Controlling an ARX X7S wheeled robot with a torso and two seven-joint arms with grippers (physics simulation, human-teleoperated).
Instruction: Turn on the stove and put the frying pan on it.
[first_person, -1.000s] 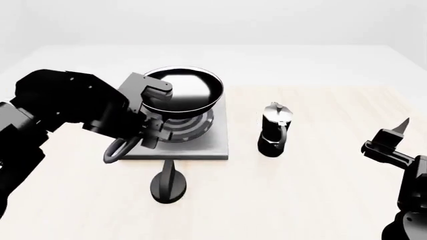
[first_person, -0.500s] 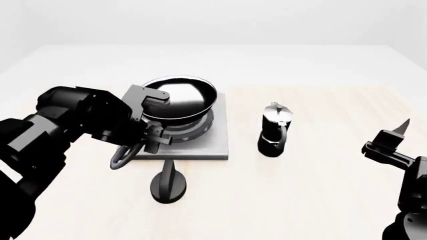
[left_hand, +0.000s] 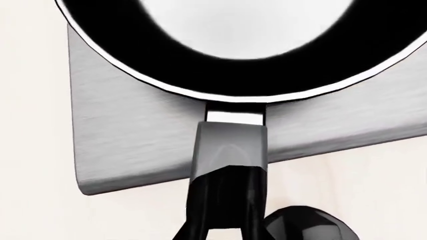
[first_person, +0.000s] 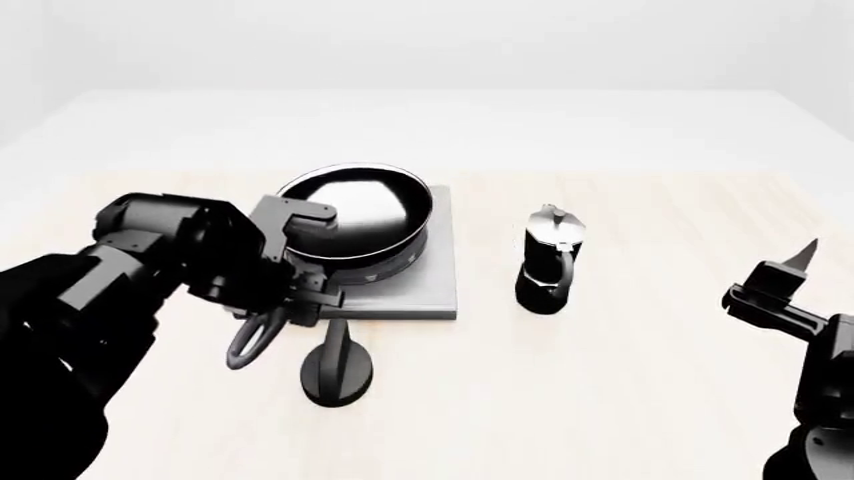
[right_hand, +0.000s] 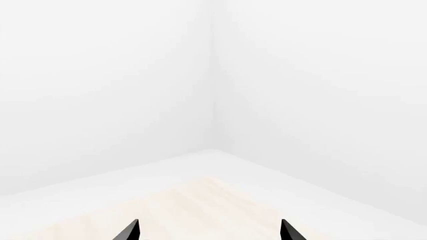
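Currently: frying pan (first_person: 355, 218) seated on stove (first_person: 434, 280).
Left gripper (first_person: 304, 262) clasps pan handle; release next. Right gripper (right_hand: 208, 230), at 4 o'clock, spread wide.

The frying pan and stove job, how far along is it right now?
Mostly done, it seems: the round black frying pan with its glossy pale inside sits over the burner of the flat grey metal stove. In hand: the left gripper is at the pan's long black handle, though its grip isn't visible. Left: letting go. Whether the small black knob has been turned can't be told. The right gripper hangs open, idle.
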